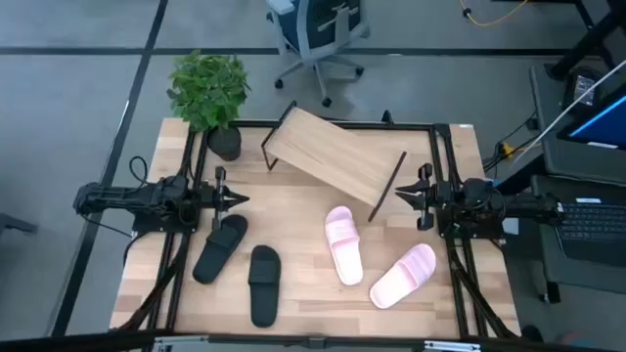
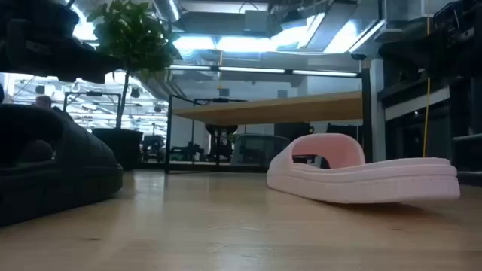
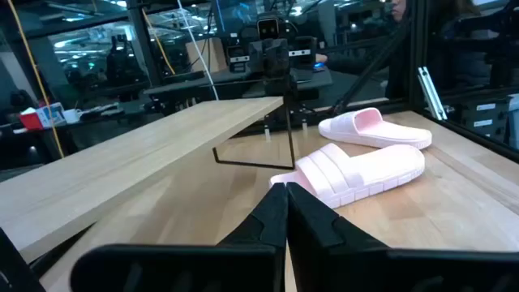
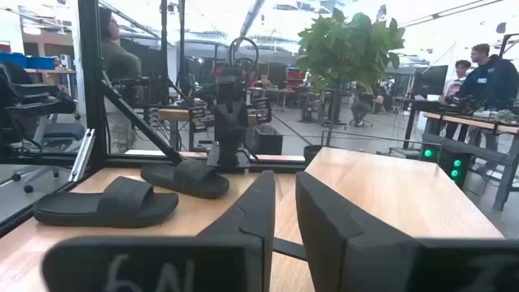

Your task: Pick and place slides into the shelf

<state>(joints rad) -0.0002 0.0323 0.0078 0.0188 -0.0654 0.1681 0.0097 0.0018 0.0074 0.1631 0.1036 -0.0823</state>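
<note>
Two pink slides, two black slides, one shelf
</note>
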